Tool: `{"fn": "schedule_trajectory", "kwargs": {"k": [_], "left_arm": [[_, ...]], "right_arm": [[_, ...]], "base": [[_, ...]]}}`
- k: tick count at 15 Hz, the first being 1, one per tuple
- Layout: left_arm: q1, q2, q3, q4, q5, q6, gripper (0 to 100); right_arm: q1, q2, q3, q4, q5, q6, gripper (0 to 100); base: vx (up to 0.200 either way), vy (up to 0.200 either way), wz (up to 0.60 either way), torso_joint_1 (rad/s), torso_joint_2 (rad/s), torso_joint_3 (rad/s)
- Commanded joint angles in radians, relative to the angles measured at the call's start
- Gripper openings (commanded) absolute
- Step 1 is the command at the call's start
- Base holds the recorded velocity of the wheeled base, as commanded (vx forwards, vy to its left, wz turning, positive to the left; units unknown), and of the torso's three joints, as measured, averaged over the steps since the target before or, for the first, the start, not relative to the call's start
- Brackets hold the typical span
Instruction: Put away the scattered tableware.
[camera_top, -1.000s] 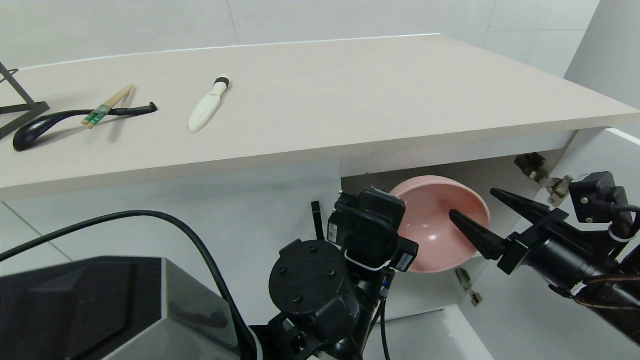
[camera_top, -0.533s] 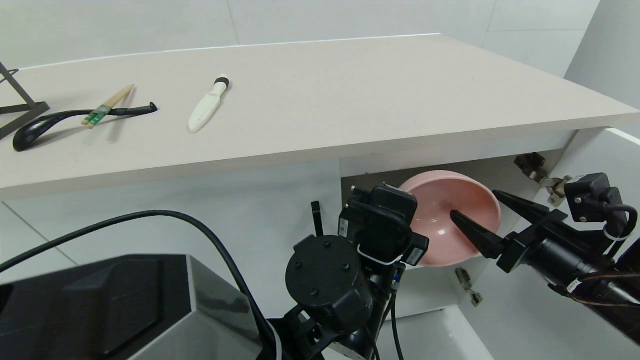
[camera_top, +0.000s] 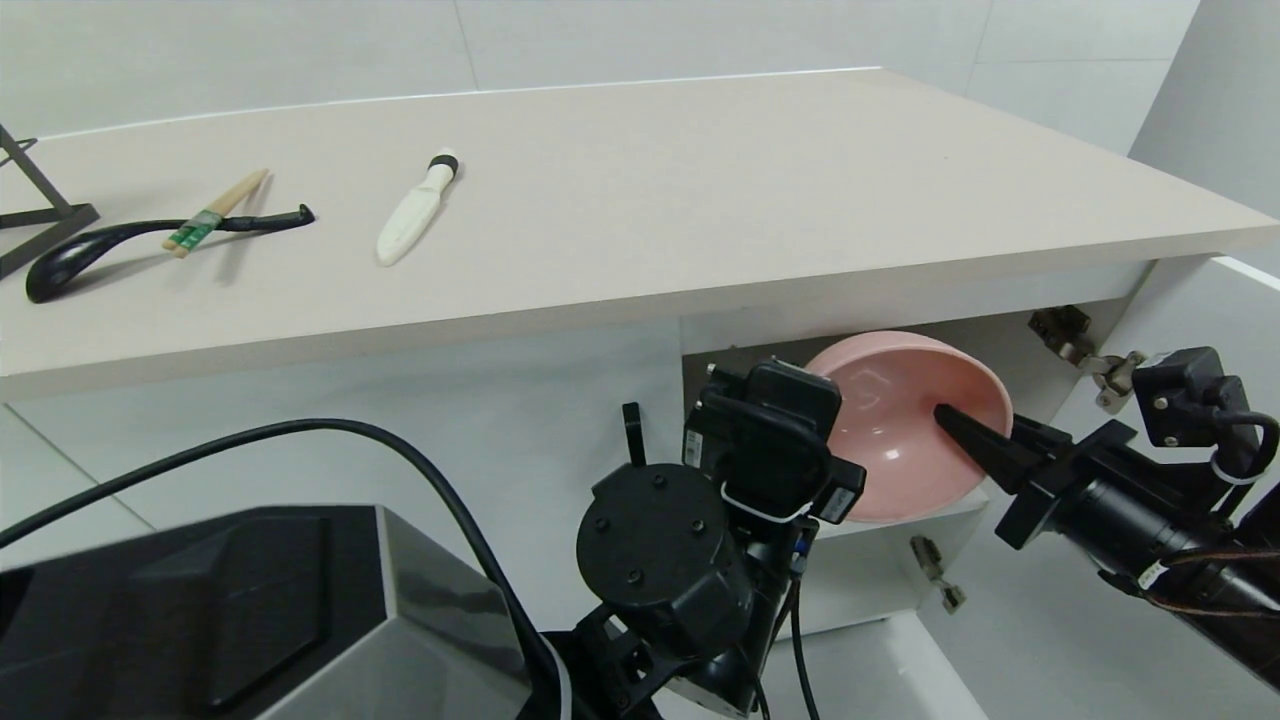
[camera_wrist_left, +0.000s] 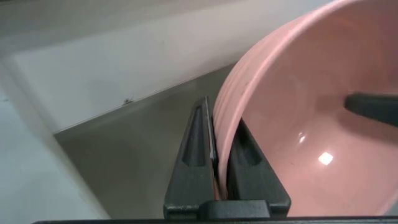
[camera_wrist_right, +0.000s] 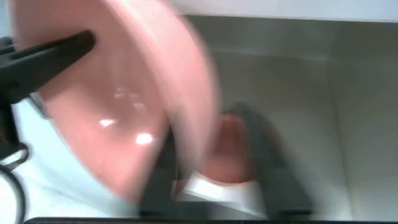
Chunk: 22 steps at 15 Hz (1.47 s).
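The pink bowl (camera_top: 890, 420) hung tipped on edge in the mouth of the open cabinet (camera_top: 1000, 340) under the desk (camera_top: 700, 180), its hollow facing out toward the robot and its lower rim just above the white shelf (camera_top: 900, 530).

Far to the left, up on the desk, lay a black spoon (camera_top: 60, 260), a pair of chopsticks (camera_top: 210, 215) and a white knife (camera_top: 410, 215), all well apart from either arm.

At the bowl's left rim the left tool (camera_wrist_left: 219, 134) was pinching the wall, one finger outside and one inside. At the right rim the right tool (camera_top: 985, 425) was closing, one finger in the hollow and the other behind the wall, straddling the edge.

The shelf lay beyond and below the bowl, so setting it down probably called for a push inward and a levelling tilt. That move would fall to the right arm, which was taking over the load.
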Motion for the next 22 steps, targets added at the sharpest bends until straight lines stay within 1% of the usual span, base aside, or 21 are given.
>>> {"fn": "schedule_trajectory", "kwargs": {"k": [1, 3, 4, 6, 7, 8, 9, 10, 11, 12, 13, 14, 15, 16, 17, 18, 19, 20, 21, 22], "left_arm": [[0.001, -0.002, 0.000, -0.001, 0.001, 0.000, 0], [0.001, -0.001, 0.000, -0.001, -0.001, 0.000, 0], [0.001, -0.001, 0.000, -0.001, -0.001, 0.000, 100], [-0.001, -0.007, 0.005, -0.001, -0.025, 0.000, 100], [-0.001, -0.021, 0.009, -0.001, -0.028, -0.003, 100], [-0.002, -0.062, 0.015, -0.001, -0.041, -0.007, 100], [-0.002, -0.110, 0.040, -0.001, -0.096, -0.012, 100], [0.001, -0.162, 0.092, -0.001, -0.182, -0.018, 100], [0.010, -0.219, 0.178, -0.001, -0.297, -0.024, 100], [0.031, -0.272, 0.273, -0.001, -0.421, -0.023, 100], [0.059, -0.302, 0.319, -0.001, -0.507, -0.021, 100], [0.101, -0.334, 0.364, -0.001, -0.620, -0.023, 100], [0.157, -0.366, 0.402, -0.001, -0.739, -0.029, 100], [0.199, -0.389, 0.443, -0.001, -0.846, -0.053, 100], [0.229, -0.430, 0.509, -0.001, -0.986, -0.099, 100], [0.320, -0.502, 0.600, -0.001, -1.292, -0.188, 100], [0.413, -0.535, 0.641, -0.001, -1.516, -0.218, 100], [0.505, -0.547, 0.672, -0.001, -1.659, -0.210, 100], [0.535, -0.550, 0.692, -0.001, -1.680, -0.208, 100], [0.558, -0.575, 0.733, -0.001, -1.665, -0.196, 100]], "right_arm": [[0.001, -0.004, 0.000, -0.002, -0.001, -0.001, 0], [0.002, -0.003, 0.000, -0.002, -0.001, 0.000, 0], [0.002, -0.003, 0.000, -0.002, -0.001, 0.000, 0], [0.002, -0.003, 0.000, -0.002, -0.001, 0.000, 0], [0.002, -0.003, 0.000, -0.002, -0.001, 0.000, 0], [0.002, 0.001, 0.000, -0.002, -0.001, 0.000, 0], [0.001, 0.004, 0.001, -0.002, -0.001, 0.000, 0], [0.001, 0.005, 0.000, -0.002, -0.001, 0.000, 0], [0.001, 0.005, 0.000, -0.002, -0.001, 0.000, 0], [0.001, 0.007, 0.001, -0.002, -0.001, 0.000, 0], [0.001, 0.008, 0.003, -0.002, -0.001, 0.000, 0], [0.001, 0.010, 0.010, -0.002, -0.001, 0.000, 0], [0.001, 0.011, 0.021, -0.002, -0.001, 0.000, 0], [0.001, 0.011, 0.024, -0.002, -0.001, 0.000, 0], [0.001, 0.011, 0.026, -0.002, -0.001, 0.000, 0], [0.001, 0.011, 0.027, -0.002, -0.001, 0.000, 0], [0.001, 0.011, 0.027, -0.002, -0.001, 0.000, 0], [0.001, 0.013, 0.027, -0.002, -0.001, 0.000, 0], [0.001, 0.016, 0.027, -0.002, -0.001, 0.000, 0], [0.001, 0.019, 0.029, -0.002, -0.001, 0.000, 0]], "base": [[0.000, 0.000, 0.00, 0.000, 0.00, 0.000], [0.000, 0.000, 0.00, 0.000, 0.00, 0.000], [0.000, 0.000, 0.00, 0.000, 0.00, 0.000], [0.000, 0.000, 0.00, 0.000, 0.00, 0.000], [0.000, 0.000, 0.00, 0.000, 0.00, 0.000], [0.000, 0.000, 0.00, 0.000, 0.00, 0.000], [0.000, 0.000, 0.00, 0.000, 0.00, 0.000], [0.000, 0.000, 0.00, 0.000, 0.00, 0.000], [0.000, 0.000, 0.00, 0.000, 0.00, 0.000], [0.000, 0.000, 0.00, 0.000, 0.00, 0.000], [0.000, 0.000, 0.00, 0.000, 0.00, 0.000], [0.000, 0.000, 0.00, 0.000, 0.00, 0.000], [0.000, 0.000, 0.00, 0.000, 0.00, 0.000], [0.000, 0.000, 0.00, 0.000, 0.00, 0.000], [0.000, 0.000, 0.00, 0.000, 0.00, 0.000], [0.000, 0.000, 0.00, 0.000, 0.00, 0.000], [0.000, 0.000, 0.00, 0.000, 0.00, 0.000], [0.000, 0.000, 0.00, 0.000, 0.00, 0.000], [0.000, 0.000, 0.00, 0.000, 0.00, 0.000], [0.000, 0.000, 0.00, 0.000, 0.00, 0.000]]}}
